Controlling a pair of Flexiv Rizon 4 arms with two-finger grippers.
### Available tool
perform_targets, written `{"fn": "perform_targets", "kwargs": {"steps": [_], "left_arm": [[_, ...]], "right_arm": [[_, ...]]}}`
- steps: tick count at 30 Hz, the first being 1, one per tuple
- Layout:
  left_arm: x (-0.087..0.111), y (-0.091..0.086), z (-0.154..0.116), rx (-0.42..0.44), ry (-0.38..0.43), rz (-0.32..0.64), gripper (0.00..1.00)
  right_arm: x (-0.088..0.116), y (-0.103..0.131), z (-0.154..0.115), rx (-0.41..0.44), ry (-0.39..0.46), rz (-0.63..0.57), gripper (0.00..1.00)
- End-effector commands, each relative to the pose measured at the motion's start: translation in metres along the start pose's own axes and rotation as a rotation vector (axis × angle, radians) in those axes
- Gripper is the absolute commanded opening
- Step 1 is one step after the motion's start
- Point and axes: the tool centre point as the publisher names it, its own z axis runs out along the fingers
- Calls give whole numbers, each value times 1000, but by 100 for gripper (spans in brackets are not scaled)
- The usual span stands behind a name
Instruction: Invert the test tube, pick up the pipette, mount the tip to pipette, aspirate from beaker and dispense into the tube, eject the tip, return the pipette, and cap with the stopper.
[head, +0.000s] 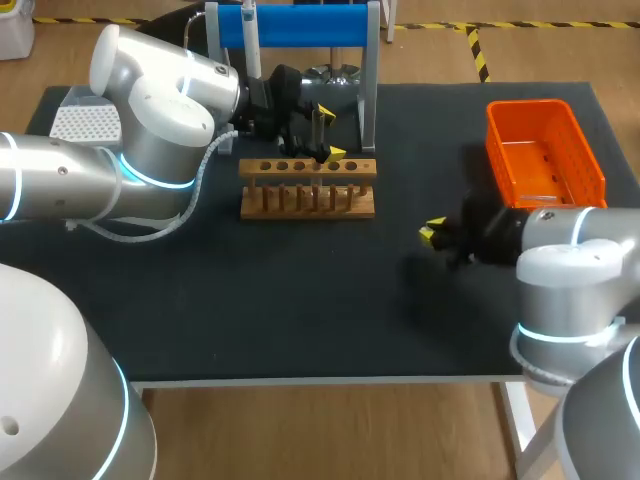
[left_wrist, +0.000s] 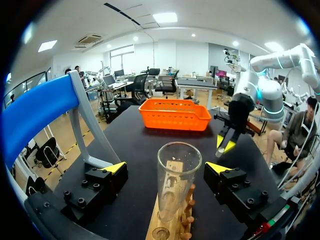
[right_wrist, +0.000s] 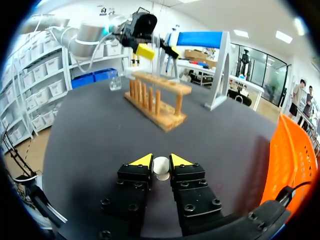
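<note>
Left claw (left_wrist: 166, 167) is spread at either side of the test tube (left_wrist: 178, 165), untouched and seated mouth-up in the wooden rack (head: 308, 200) for filling. Right claw (right_wrist: 161, 161) is clamped on the white stopper (right_wrist: 161, 169), held aside for capping.

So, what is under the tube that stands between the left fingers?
The wooden rack lies under the tube; its wood shows through the glass. The left gripper is open around the tube. The tube's base sits in a hole.
</note>
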Motion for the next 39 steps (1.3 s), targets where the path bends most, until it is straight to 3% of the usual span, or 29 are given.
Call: {"fn": "perform_targets", "kwargs": {"steps": [1,8,21,31,39], "left_arm": [[-1,0,0,-1,2,0,100],[-1,0,0,-1,2,0,100],[-1,0,0,-1,2,0,100],[-1,0,0,-1,2,0,100],[-1,0,0,-1,2,0,100]], "right_arm": [[-14,28,-20,1,74,-13,0],[-27,89,-34,-35,126,-107,0],[-25,194,-35,-104,282,-205,0],[-22,235,-14,-65,375,-247,0],[-17,252,2,-49,446,-228,0]]}}
